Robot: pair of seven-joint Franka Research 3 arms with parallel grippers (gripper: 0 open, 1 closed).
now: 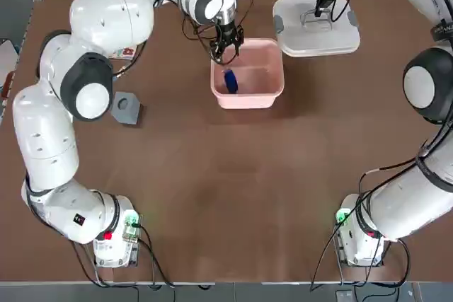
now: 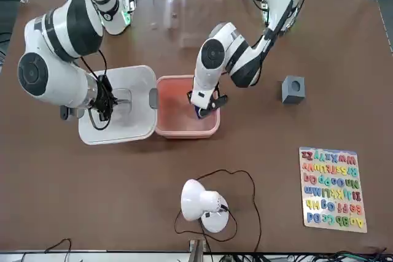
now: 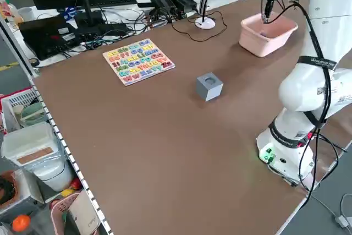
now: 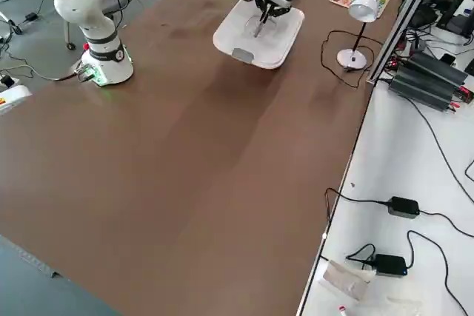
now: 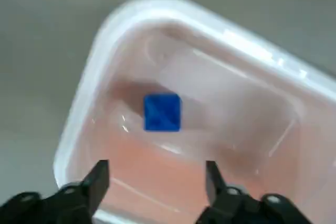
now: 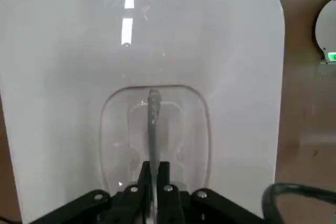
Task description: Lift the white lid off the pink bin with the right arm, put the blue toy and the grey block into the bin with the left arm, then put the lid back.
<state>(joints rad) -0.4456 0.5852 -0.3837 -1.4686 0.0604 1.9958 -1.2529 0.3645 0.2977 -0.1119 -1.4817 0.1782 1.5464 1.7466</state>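
The pink bin (image 1: pixel 245 99) stands uncovered mid-table, and the blue toy (image 1: pixel 230 81) lies inside it near its left wall. My left gripper (image 1: pixel 227 46) hovers open over the bin's back-left rim. In the left wrist view the blue toy (image 5: pixel 162 112) lies below the spread fingers (image 5: pixel 97 178), clear of them. The white lid (image 1: pixel 312 42) is held up in the air just right of the bin. My right gripper (image 1: pixel 323 6) is shut on its central handle (image 6: pixel 153 109). The grey block (image 1: pixel 127 108) sits alone on the table, far left of the bin.
A colourful letter puzzle board (image 2: pixel 331 188) lies on the far side of the table, on my left. A small white lamp (image 2: pixel 201 204) with a black cable stands at the far edge behind the bin. The left arm's elbow (image 1: pixel 88 83) hangs beside the grey block.
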